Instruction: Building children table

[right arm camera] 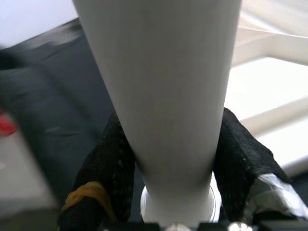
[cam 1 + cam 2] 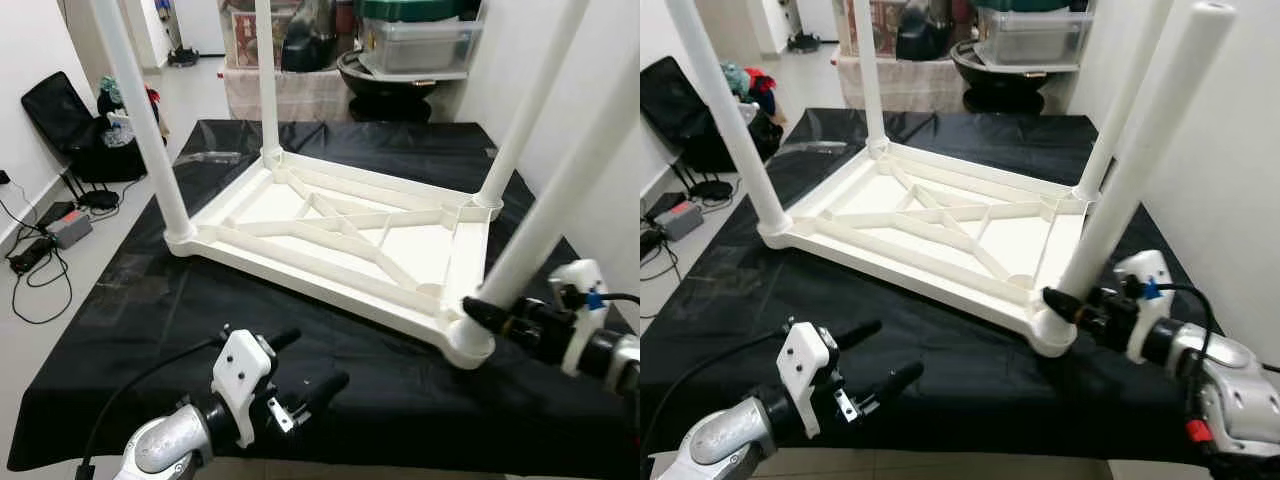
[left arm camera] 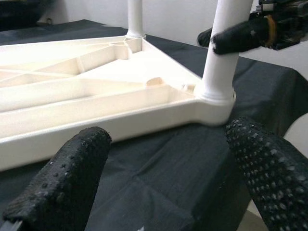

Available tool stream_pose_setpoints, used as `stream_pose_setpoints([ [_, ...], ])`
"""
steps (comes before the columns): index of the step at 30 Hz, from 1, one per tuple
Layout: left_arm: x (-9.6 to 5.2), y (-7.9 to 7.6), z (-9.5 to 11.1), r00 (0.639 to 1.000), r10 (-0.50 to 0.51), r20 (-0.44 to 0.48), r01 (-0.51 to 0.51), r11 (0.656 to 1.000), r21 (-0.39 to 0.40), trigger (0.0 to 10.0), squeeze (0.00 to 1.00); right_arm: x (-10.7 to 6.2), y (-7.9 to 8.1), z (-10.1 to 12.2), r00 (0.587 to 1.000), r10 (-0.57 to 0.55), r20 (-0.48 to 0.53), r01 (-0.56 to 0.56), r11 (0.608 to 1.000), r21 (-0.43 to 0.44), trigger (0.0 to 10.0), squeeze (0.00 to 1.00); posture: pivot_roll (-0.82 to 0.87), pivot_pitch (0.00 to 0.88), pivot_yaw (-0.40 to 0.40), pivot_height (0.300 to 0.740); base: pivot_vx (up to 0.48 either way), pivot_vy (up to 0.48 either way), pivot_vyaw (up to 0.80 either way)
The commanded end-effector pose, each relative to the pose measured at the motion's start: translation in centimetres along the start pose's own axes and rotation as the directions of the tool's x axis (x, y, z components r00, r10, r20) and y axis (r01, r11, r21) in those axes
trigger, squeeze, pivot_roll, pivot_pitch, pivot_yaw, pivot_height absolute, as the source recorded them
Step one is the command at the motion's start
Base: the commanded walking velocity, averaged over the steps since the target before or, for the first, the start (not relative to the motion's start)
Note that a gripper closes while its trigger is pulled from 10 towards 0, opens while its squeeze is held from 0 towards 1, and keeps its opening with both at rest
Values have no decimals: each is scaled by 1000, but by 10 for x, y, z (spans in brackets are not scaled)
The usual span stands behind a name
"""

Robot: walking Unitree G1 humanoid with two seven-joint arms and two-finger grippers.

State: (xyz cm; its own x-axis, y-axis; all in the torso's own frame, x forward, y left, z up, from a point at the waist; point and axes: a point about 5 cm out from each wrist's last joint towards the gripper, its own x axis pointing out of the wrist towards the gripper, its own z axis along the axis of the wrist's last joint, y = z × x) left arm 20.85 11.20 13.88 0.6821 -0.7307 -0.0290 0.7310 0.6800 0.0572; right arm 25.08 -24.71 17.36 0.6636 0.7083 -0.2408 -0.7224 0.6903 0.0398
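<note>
Your right gripper [image 2: 1072, 303] is clamped on the near-right leg [image 2: 1137, 160] just above its corner socket, one black finger on each side of the white tube, as the right wrist view shows plainly; the tabletop [image 2: 340, 235] lies upside down on the black cloth [image 2: 150, 330] with all four legs standing up from its corners; your left gripper [image 2: 300, 375] hangs above the cloth just in front of the near edge, fingers spread wide and holding nothing; the leg you hold leans a little against the others, so I judge it may not be fully seated; if you push or twist it off-axis it could jam in the socket or lever that corner up; the tabletop has nothing pinning it, so a sideways shove would likely slide it across the cloth, and the corner you are working on sits close to the cloth's near edge; let go too early and a loose leg could topple towards the wall [image 2: 1230, 150]; brace the near rim with your free left gripper before pressing down
</note>
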Motion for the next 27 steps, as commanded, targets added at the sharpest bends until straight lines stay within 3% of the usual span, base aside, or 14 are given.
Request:
stream_pose_setpoints([
  [1, 0, 2, -4, 1000, 6, -15, -6, 1000, -5, 10000, 0, 31, 46, -1, 966, 258, -1, -258, 966, 28, 10000, 0, -86, 68, -56, 740, 0, 0, 0],
  [2, 0, 2, -4, 1000, 6, -15, -6, 1000, -5, 10000, 0, 31, 46, -1, 966, 258, -1, -258, 966, 28, 10000, 0, -86, 68, -56, 740, 0, 0, 0],
  [3, 1, 2, -4, 1000, 9, -13, -9, 1000, -5, 10000, 0, 40, 60, 4, 950, 312, 9, -312, 950, 18, 10000, 0, -82, 67, -60, 740, 0, 0, 0],
  [5, 1, 2, -4, 1000, 11, -12, -11, 1000, -4, 10000, 0, 45, 67, 7, 941, 338, 15, -339, 941, 12, 10000, 0, -82, 67, -60, 740, 0, 0, 0],
  [10, 2, 2, -4, 1000, 17, -9, -17, 1000, -5, 10000, 0, 58, 75, 13, 933, 360, 5, -360, 933, -9, 10000, 0, -84, 68, -65, 740, 0, 0, 0],
  [12, 2, 2, -4, 1000, 18, -5, -18, 1000, -7, 10000, 0, 82, 73, 23, 965, 258, 54, -259, 966, 1, 10000, 0, -84, 70, -70, 740, 0, 0, 0],
  [17, 2, 2, -4, 1000, 20, -3, -20, 1000, -7, 10000, 0, 97, 67, 30, 985, 146, 97, -150, 988, 37, 10000, 0, -75, 70, -73, 740, 0, 0, 0],
  [18, 2, 1, -4, 1000, 22, -2, -22, 1000, -6, 10000, 0, 98, 67, 32, 985, 136, 108, -143, 988, 58, 10000, 965, -73, 71, -74, 740, 0, 0, 0],
  [20, 2, 1, -4, 1000, 22, -2, -22, 1000, -6, 10000, 0, 98, 67, 32, 985, 136, 108, -143, 988, 58, 10000, 965, -73, 71, -74, 740, 0, 0, 0],
  [23, 3, 3, -3, 999, 39, 4, -39, 999, -8, 10000, 0, 84, 81, 29, 956, 279, 87, -283, 958, 39, 10000, 1000, -71, 73, -75, 740, 0, 0, 0],
  [24, 3, 4, -2, 999, 50, 9, -50, 999, -11, 10000, 0, 76, 80, 27, 946, 315, 77, -319, 947, 36, 10000, 1000, -72, 75, -75, 740, 0, 0, 0],
  [26, 3, 4, -2, 999, 50, 9, -50, 999, -11, 10000, 0, 76, 80, 27, 946, 315, 77, -319, 947, 36, 10000, 1000, -72, 75, -75, 740, 0, 0, 0],
  [27, 3, 5, -1, 998, 62, 13, -61, 998, -14, 10000, 0, 66, 76, 25, 938, 340, 63, -342, 939, 21, 10000, 1000, -70, 73, -73, 740, 0, 0, 0],
])
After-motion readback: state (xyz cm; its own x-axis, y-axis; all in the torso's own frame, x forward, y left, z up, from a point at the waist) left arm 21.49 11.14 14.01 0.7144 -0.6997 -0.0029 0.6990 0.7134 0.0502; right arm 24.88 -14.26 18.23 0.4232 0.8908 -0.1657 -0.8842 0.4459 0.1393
